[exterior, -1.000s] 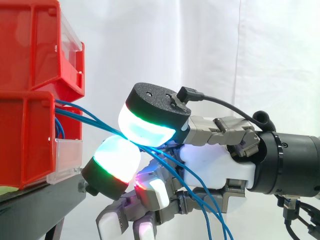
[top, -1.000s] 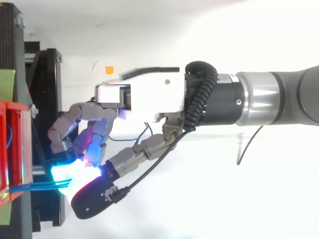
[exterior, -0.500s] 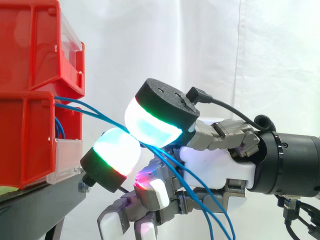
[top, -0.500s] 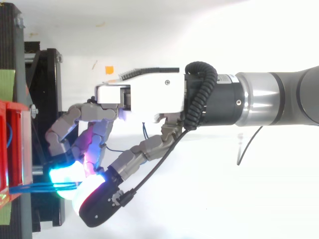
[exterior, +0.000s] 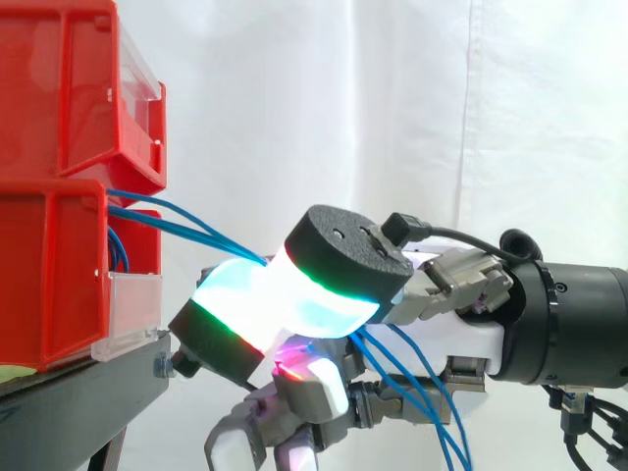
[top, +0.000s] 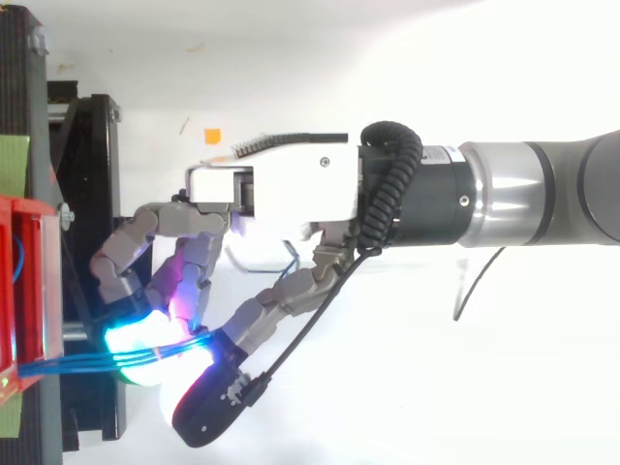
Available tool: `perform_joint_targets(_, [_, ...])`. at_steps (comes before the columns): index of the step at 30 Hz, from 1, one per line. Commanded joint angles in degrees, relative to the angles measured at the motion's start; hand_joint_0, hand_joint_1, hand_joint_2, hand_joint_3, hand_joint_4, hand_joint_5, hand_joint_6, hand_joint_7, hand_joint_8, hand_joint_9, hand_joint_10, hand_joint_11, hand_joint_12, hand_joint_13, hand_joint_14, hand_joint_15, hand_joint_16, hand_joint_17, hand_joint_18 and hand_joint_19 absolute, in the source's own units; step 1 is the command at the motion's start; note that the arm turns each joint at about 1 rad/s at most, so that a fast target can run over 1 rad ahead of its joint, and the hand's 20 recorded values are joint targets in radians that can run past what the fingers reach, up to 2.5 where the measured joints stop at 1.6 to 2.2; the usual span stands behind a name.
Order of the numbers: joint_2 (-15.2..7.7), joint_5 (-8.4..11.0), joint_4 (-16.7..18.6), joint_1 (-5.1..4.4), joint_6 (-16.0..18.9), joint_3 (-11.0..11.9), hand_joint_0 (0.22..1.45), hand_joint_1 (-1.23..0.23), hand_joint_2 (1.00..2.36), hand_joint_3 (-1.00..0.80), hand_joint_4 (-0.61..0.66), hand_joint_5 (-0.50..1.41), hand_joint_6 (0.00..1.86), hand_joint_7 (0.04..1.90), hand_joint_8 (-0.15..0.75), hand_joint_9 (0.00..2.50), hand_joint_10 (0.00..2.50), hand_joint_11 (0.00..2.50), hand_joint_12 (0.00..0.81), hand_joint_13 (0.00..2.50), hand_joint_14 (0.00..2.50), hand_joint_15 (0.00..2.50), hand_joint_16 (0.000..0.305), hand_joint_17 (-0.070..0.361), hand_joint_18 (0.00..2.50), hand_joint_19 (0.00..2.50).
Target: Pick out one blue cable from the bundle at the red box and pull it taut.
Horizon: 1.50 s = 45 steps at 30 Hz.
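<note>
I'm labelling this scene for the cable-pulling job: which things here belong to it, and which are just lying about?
Job: blue cables; red box they run from; hand, its fingers pinching the cables.
Lying about: black stand; orange mark; green tape; white curtain.

The hand (top: 281, 189) is curled, thumb and finger pads (exterior: 235, 294) pressed together.

Side cam: level, close, facing red bins (exterior: 59, 245) (arm (exterior: 579, 324) from right). Top cam: looks down; both share bins, hand (top: 281, 189).
</note>
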<state>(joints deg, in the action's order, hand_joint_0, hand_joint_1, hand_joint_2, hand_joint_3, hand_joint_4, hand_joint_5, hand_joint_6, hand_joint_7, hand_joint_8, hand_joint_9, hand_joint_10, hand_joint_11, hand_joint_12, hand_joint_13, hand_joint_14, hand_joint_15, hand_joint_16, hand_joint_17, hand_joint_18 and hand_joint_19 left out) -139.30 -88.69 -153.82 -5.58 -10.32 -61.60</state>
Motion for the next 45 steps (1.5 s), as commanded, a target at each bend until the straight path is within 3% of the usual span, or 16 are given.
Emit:
perform_joint_targets(1, [-0.01,0.01,-0.61,-0.13,0.03,0.08,0.72,-0.84,1.0,-0.5,-0.01,-0.13,0.93,1.06,0.341,1.31,0.02,0.71,0.45,0.94,0.02,0.45,0.062,0.139,0.89,0.75])
perform_joint_targets(3, [-0.01,0.01,-0.7,-0.13,0.21,-0.01,0.68,-0.85,1.0,-0.5,0.06,-0.13,0.9,1.01,0.342,1.3,0.02,0.71,0.452,0.94,0.02,0.46,0.062,0.14,0.89,0.76])
perform_joint_targets(9, [-0.01,0.18,-0.78,-0.22,0.3,-0.01,0.58,-0.88,1.0,-0.5,0.1,-0.13,0.86,1.01,0.338,1.28,0.02,0.7,0.455,0.93,0.02,0.47,0.063,0.142,0.88,0.77])
perform_joint_targets(12, [-0.01,0.36,-0.87,-0.31,0.3,0.08,0.54,-0.74,1.0,-0.5,0.11,-0.12,0.85,0.96,0.341,1.29,0.02,0.68,0.463,0.94,0.02,0.47,0.065,0.146,0.89,0.77])
perform_joint_targets(15, [-0.01,0.36,-0.87,-0.31,0.39,0.26,0.56,-0.65,1.0,-0.5,0.12,-0.1,0.8,0.97,0.334,1.36,0.02,0.68,0.45,0.98,0.02,0.47,0.064,0.143,0.89,0.78])
perform_joint_targets(21, [-0.01,0.71,-0.96,-0.31,0.39,0.78,0.63,-0.59,1.0,-0.5,0.1,-0.09,0.76,1.0,0.326,1.43,0.02,0.71,0.427,1.01,0.02,0.49,0.061,0.137,0.9,0.8])
perform_joint_targets(23, [-0.01,0.71,-1.05,-0.31,0.3,0.78,0.64,-0.61,1.0,-0.5,0.09,-0.08,0.76,1.01,0.323,1.44,0.02,0.71,0.428,1.01,0.02,0.5,0.061,0.137,0.9,0.8])
perform_joint_targets(27, [-0.01,0.71,-1.31,-0.31,0.39,0.78,0.63,-0.7,1.02,-0.27,0.07,-0.09,0.78,1.13,0.338,1.41,0.02,0.74,0.445,1.01,0.02,0.5,0.062,0.14,0.9,0.81])
perform_joint_targets(33, [-0.01,0.71,-1.31,-0.31,0.3,0.78,0.63,-0.83,1.02,-0.17,0.1,-0.13,0.87,1.08,0.349,1.34,0.02,0.73,0.452,0.98,0.02,0.5,0.064,0.144,0.9,0.8])
perform_joint_targets(35, [-0.01,0.71,-1.31,-0.31,0.39,0.78,0.65,-0.85,1.02,-0.21,0.1,-0.13,0.88,1.06,0.349,1.33,0.02,0.74,0.453,0.97,0.02,0.5,0.064,0.144,0.89,0.8])
perform_joint_targets(38, [-0.01,0.62,-1.31,-0.31,0.39,0.78,0.66,-0.85,1.01,-0.43,0.13,-0.13,0.88,1.02,0.338,1.33,0.02,0.73,0.447,0.97,0.02,0.5,0.064,0.144,0.89,0.79])
perform_joint_targets(41, [-0.01,0.71,-1.31,-0.31,0.39,0.87,0.62,-0.78,1.0,-0.5,0.13,-0.13,0.88,0.98,0.332,1.34,0.02,0.72,0.444,0.97,0.02,0.5,0.064,0.144,0.88,0.79])
perform_joint_targets(45, [-0.01,0.71,-1.31,-0.31,0.39,0.87,0.61,-0.47,1.0,-0.5,0.1,-0.11,0.85,1.03,0.331,1.41,0.02,0.72,0.437,0.97,0.02,0.51,0.062,0.14,0.87,0.82])
